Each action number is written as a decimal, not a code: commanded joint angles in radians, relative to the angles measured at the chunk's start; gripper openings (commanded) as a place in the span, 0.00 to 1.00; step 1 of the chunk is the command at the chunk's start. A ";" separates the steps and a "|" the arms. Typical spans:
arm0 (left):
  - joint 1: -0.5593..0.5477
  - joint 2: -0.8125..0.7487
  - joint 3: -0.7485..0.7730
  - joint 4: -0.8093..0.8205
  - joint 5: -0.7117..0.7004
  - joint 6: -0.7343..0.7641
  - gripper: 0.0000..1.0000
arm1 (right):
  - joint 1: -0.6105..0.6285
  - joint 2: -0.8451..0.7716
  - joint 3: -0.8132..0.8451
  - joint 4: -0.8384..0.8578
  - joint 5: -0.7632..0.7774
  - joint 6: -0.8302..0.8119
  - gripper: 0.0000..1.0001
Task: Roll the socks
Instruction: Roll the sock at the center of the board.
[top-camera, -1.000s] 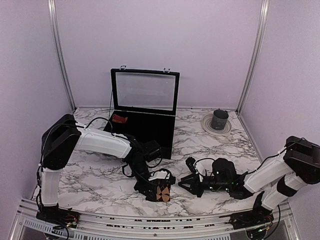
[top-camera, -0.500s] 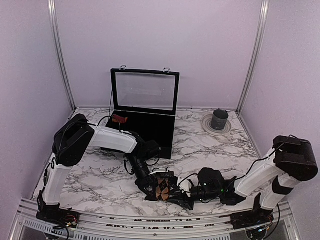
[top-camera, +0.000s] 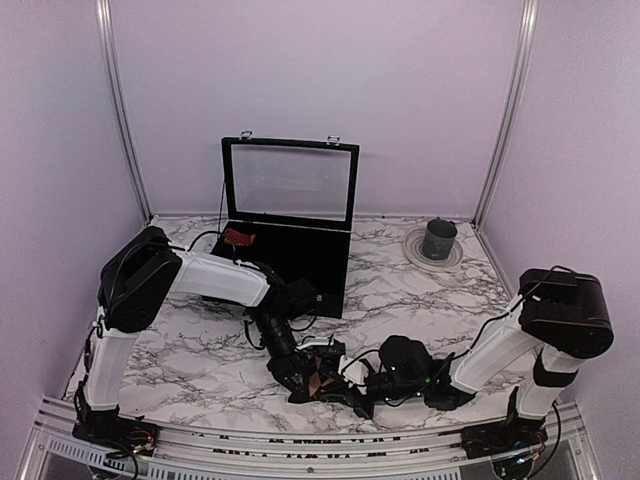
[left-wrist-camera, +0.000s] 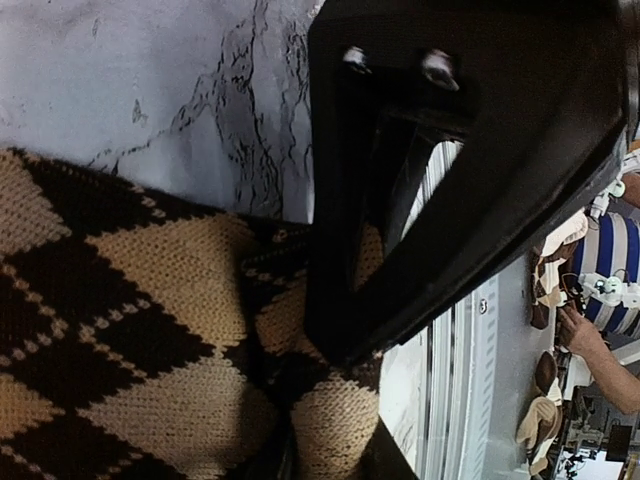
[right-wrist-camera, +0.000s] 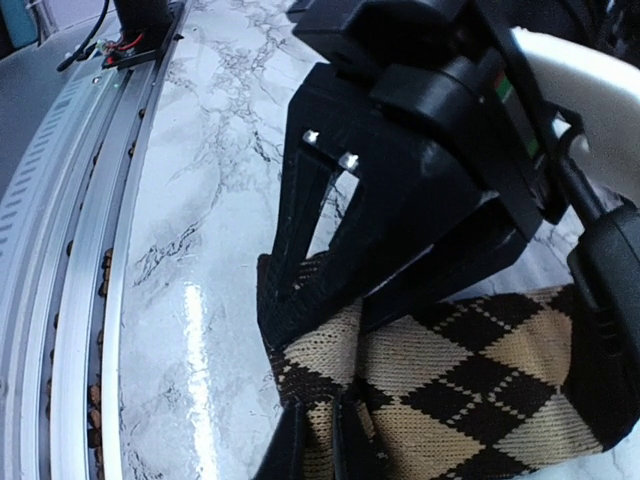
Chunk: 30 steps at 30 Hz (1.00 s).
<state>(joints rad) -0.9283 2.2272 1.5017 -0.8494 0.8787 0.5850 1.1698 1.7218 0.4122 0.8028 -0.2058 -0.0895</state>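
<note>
Right jaws: the right gripper is seen closed down to a slit, with the edge of the argyle sock pinched between its fingers.
Left jaws: the left gripper is set narrowly apart, and a fold of the sock is seen between its fingers. Whether that fold is clamped cannot be told.
Meeting point: the two grippers are brought nose to nose over the same sock, the left from the left side and the right from the right side.
Argyle sock: it is bunched on the marble table, close to the near edge.
Near edge: an aluminium rail runs just beyond the sock, with only a narrow strip of marble left between them.
Red sock: the red sock is seen at the left end of the open black case, well apart from both grippers.
Open room: bare marble is left on the left of the grippers and between the sock and the case.
Far right: a dark cup is stood on a plate near the back right corner.
Right arm: it is laid low along the near right part of the table.
</note>
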 joint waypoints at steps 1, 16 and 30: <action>0.004 -0.048 -0.097 0.139 -0.216 -0.027 0.36 | 0.007 0.039 -0.016 0.022 0.006 0.069 0.00; 0.055 -0.492 -0.407 0.568 -0.741 -0.108 1.00 | -0.128 0.076 -0.071 0.027 -0.212 0.324 0.00; -0.091 -0.637 -0.557 0.657 -0.524 0.243 0.98 | -0.247 0.221 -0.092 0.027 -0.350 0.529 0.00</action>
<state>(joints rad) -0.9424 1.5772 0.9470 -0.1711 0.2691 0.6777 0.9627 1.8469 0.3668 0.9932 -0.5449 0.3443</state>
